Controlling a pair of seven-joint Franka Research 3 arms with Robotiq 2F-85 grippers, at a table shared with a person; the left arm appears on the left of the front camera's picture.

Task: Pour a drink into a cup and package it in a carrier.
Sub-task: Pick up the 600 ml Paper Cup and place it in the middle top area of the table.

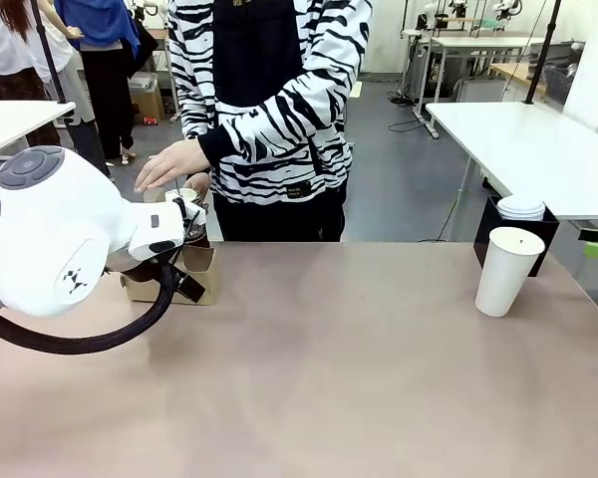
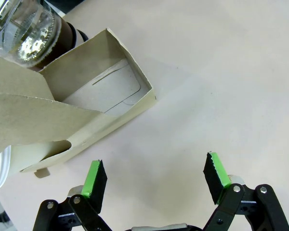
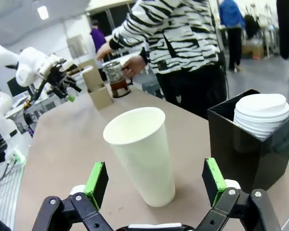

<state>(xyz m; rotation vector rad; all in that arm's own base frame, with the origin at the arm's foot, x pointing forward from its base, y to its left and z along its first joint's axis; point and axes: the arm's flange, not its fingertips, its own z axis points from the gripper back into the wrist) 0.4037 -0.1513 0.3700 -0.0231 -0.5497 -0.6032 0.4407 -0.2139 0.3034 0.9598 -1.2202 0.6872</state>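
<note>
Right gripper [image 3: 154, 179] is spread wide with nothing in it. The cup [image 3: 142, 154] stands dead ahead, just past the fingertips, and it's empty. It's thin paper, so I'd guess it's feather-light and crushes easily. I'd take it around the middle of the wall with a gentle squeeze, not at the rim. Left gripper [image 2: 155, 175] is spread apart too, with the carrier [image 2: 82, 70] just ahead, off to one side. Beyond the carrier, a person holds the glass jug [image 3: 114, 74] of drink [image 3: 119, 87].

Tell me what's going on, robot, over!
Left gripper open beside the carrier. Right gripper open, facing the cup, which looks empty. Person's hand holds a glass jug of drink by the carrier. Nothing blocking the cup.
</note>
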